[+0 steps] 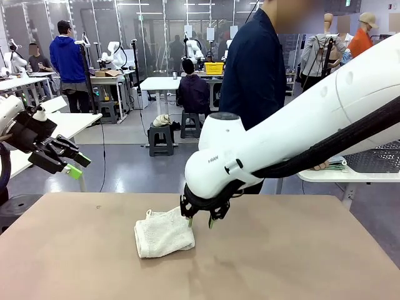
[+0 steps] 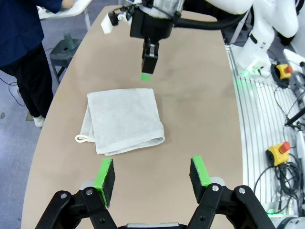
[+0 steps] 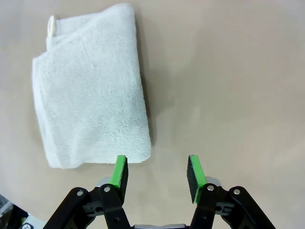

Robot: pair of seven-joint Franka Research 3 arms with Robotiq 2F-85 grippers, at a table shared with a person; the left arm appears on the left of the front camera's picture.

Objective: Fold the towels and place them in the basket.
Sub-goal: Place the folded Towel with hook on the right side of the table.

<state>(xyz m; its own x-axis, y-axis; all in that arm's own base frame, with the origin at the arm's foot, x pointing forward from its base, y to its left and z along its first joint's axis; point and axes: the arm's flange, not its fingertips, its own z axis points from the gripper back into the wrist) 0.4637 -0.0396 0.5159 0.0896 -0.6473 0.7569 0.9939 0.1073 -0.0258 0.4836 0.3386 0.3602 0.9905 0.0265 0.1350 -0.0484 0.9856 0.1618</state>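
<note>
Hovering low over the table [image 1: 294, 262], the right gripper [image 1: 200, 221] has its jaws spread and holds nothing. It is just beside one corner of the white towel [image 1: 164, 232]. From the right wrist, one pad [image 3: 120, 172] sits right at that corner; I cannot tell whether it touches. The towel lies folded and flat near the table's middle, with a small loop [image 2: 80, 139] sticking out at one corner. The left gripper [image 1: 77, 165] is raised at the left, well apart from the towel, jaws spread and empty. A dark mesh basket [image 1: 381, 159] stands on a white side table at the right. A person [image 1: 253, 62] in a dark top stands at the far side.
</note>
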